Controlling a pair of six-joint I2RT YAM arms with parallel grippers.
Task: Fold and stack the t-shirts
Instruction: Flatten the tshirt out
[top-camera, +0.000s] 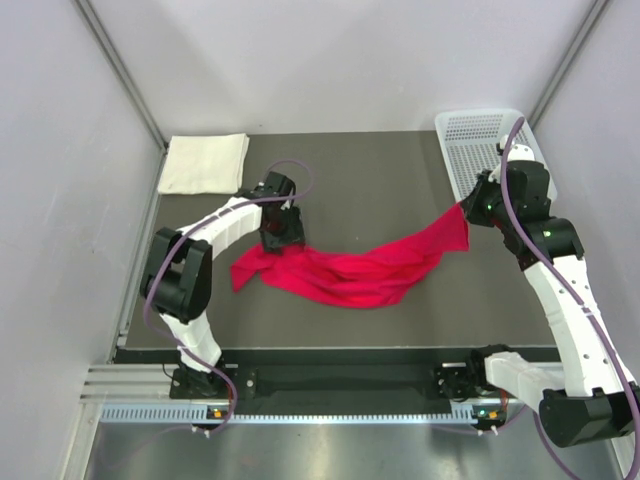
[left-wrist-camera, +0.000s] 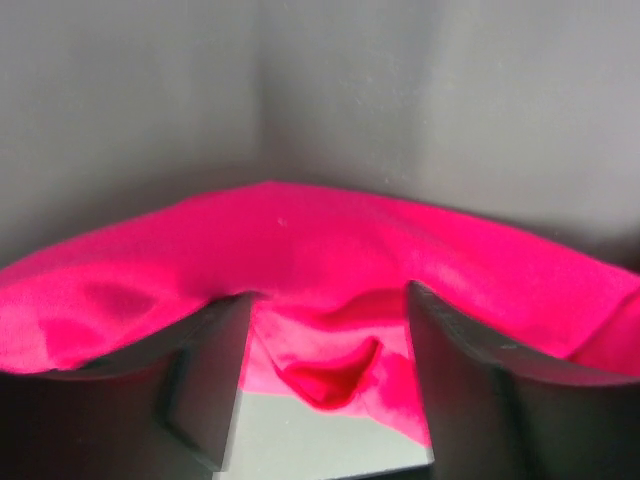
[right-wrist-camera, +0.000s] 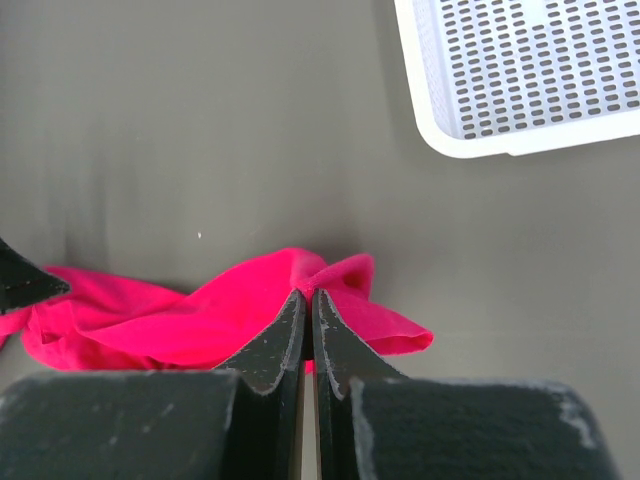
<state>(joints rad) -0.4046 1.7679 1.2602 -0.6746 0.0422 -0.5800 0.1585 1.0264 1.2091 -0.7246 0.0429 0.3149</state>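
Note:
The red t-shirt (top-camera: 350, 270) lies crumpled in a long band across the middle of the dark table. My right gripper (top-camera: 468, 208) is shut on its right end and holds that end high above the table; the right wrist view shows the fingers pinching a fold of red t-shirt (right-wrist-camera: 240, 305) at my right gripper (right-wrist-camera: 308, 293). My left gripper (top-camera: 282, 232) hangs over the shirt's left part, open. In the left wrist view, red t-shirt (left-wrist-camera: 300, 240) bunches between the spread fingers of my left gripper (left-wrist-camera: 328, 296) without being pinched. The cream-white t-shirt (top-camera: 205, 163) lies folded at the back left corner.
A white plastic mesh basket (top-camera: 462, 135) stands at the back right, just behind the right arm; its corner (right-wrist-camera: 440, 130) shows in the right wrist view. Grey walls close in the table on three sides.

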